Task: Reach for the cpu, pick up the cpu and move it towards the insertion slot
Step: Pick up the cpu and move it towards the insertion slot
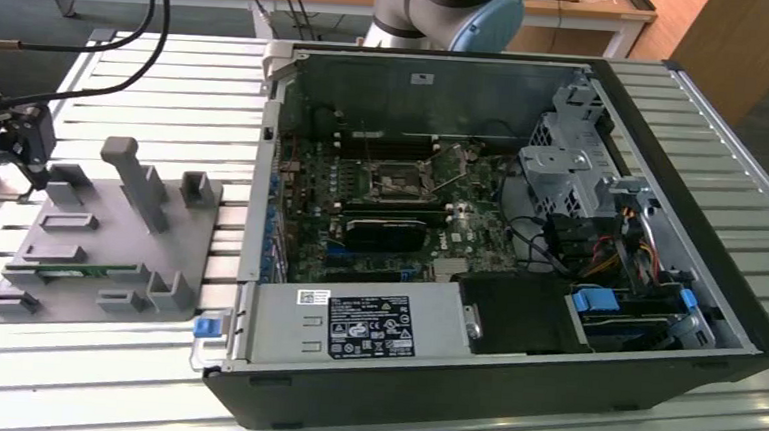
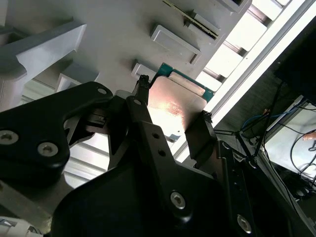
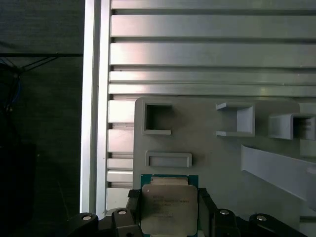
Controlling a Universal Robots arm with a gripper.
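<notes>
- Two black fingers (image 2: 148,129) of the gripper (image 2: 173,100) stand one on each side of the chip (image 2: 175,109) and press on its opposite edges, so the gripper is clamped on the chip. You see this in both wrist views.
- The chip shows its shiny silver top toward the cameras, and a thin green rim shows along one edge.
- The chip is over the gray tray (image 3: 217,160), close to the tray's edge and just beside a small shallow rectangular pocket (image 3: 168,159). You cannot tell if the chip rests on the tray or is already lifted from it.
- In the exterior view the gripper is far on the exterior view's left, above the far corner of the tray.
- The tray lies on a table (image 1: 140,70) of metal slats and carries several upright gray holders. A thin green stick (image 1: 71,275) lies in one of its slots.
- The socket (image 1: 397,183) is a small dark square in a silver frame, on the green board inside the open computer case (image 1: 480,407).
- The case lies on its side on the same table, on the exterior view's right of the tray, so the socket is well apart from the gripper and the chip.
- The arm's base (image 1: 451,9) stands behind the case.
</notes>
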